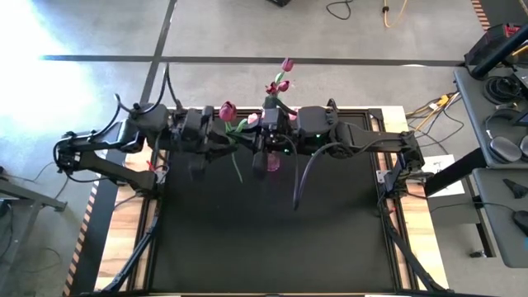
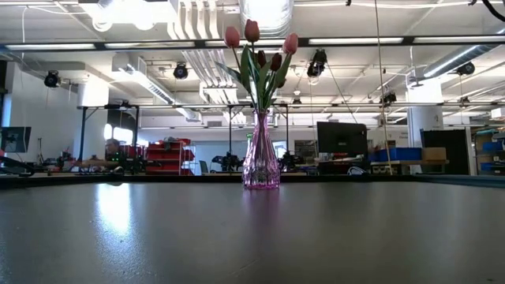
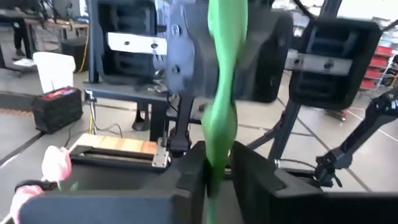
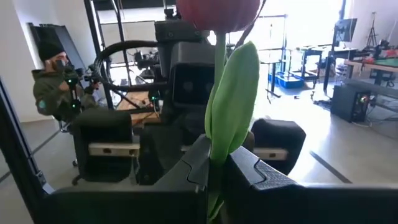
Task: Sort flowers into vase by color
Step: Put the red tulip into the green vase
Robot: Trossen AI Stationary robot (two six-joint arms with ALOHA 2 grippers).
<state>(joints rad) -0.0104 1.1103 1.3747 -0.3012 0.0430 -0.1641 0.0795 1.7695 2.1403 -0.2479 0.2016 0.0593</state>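
Note:
A clear pink glass vase (image 2: 260, 162) stands on the black table near its far edge, also visible from above as the vase (image 1: 272, 162). It holds several tulips (image 2: 259, 55), both light pink and dark maroon, by their stems. Both arms meet above the far edge and face each other. My left gripper (image 3: 217, 158) is closing on a green stem. My right gripper (image 4: 214, 155) is shut on the stem of a dusky red tulip (image 4: 217, 11). A maroon head (image 1: 228, 110) shows between the arms. I cannot tell whether both grippers hold one flower. My left gripper is closing on a green stem (image 3: 216, 163) with its two fingers. The stem runs upright past the fingers and out of the picture, lifted clear of the table. My right gripper pinches a tulip's stem (image 4: 214, 163) just below its leaf (image 4: 233, 99). The flower stands upright above the fingers, head uppermost, clear of the table.
Two light pink heads (image 3: 55, 163) show low beside my left gripper. The black table (image 1: 272, 239) stretches toward the near edge in front of the vase. A person (image 4: 53, 81) stands in the room beyond the table. Cables hang from both arms.

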